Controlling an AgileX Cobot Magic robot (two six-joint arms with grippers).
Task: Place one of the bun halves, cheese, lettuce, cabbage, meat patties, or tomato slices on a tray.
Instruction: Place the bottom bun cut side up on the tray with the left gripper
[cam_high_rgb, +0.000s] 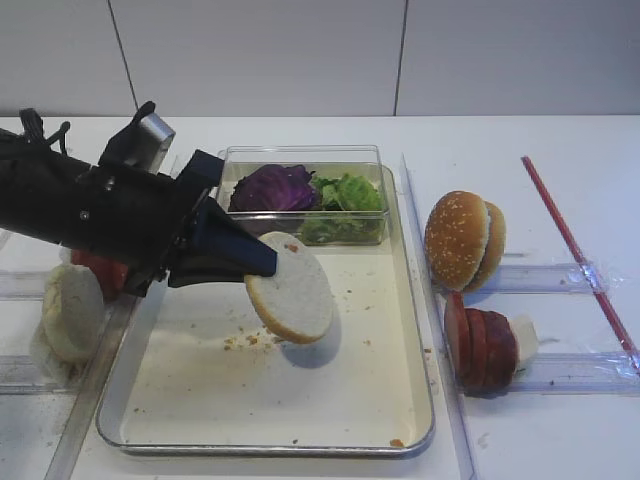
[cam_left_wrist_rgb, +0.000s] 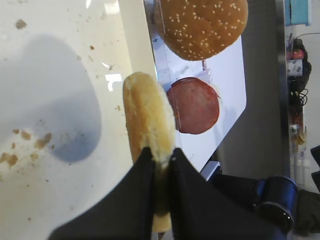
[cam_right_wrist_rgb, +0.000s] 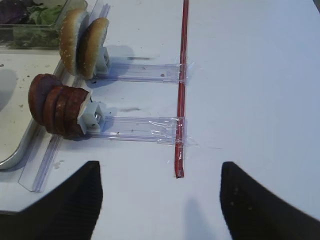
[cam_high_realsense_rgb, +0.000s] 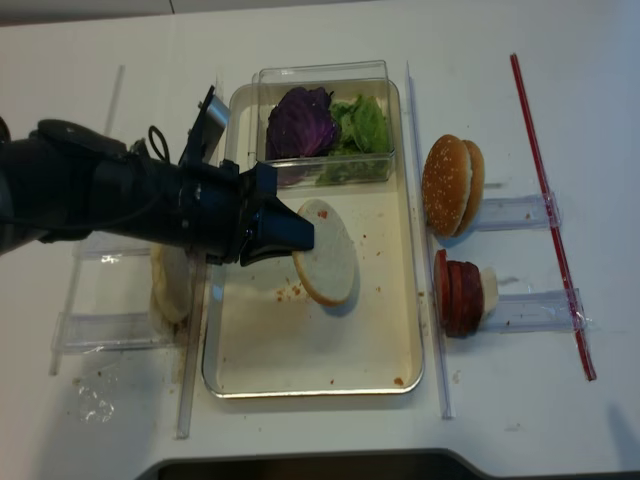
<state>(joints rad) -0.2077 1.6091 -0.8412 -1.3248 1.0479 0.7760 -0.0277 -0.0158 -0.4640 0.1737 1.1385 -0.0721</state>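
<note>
My left gripper (cam_high_rgb: 262, 262) (cam_left_wrist_rgb: 159, 152) (cam_high_realsense_rgb: 300, 238) is shut on the rim of a pale bun half (cam_high_rgb: 295, 290) (cam_left_wrist_rgb: 147, 115) (cam_high_realsense_rgb: 328, 262), holding it tilted just above the silver tray (cam_high_rgb: 300, 400) (cam_high_realsense_rgb: 300, 365). Purple cabbage (cam_high_rgb: 272, 187) and green lettuce (cam_high_rgb: 350, 192) lie in a clear box at the tray's far end. Meat patties (cam_high_rgb: 480, 345) (cam_right_wrist_rgb: 57, 110) stand on edge in a rack to the tray's right. Tomato slices (cam_high_rgb: 100, 270) show partly behind my left arm. Some cheese is in view. My right gripper (cam_right_wrist_rgb: 160, 167) is open over bare table.
Cheese stands in a rack left of the tray. A sesame bun (cam_high_rgb: 462, 240) (cam_right_wrist_rgb: 82, 45) stands on edge in the upper right rack. A red strip (cam_high_rgb: 575, 250) (cam_right_wrist_rgb: 182, 75) runs along the table on the right. Crumbs dot the tray floor.
</note>
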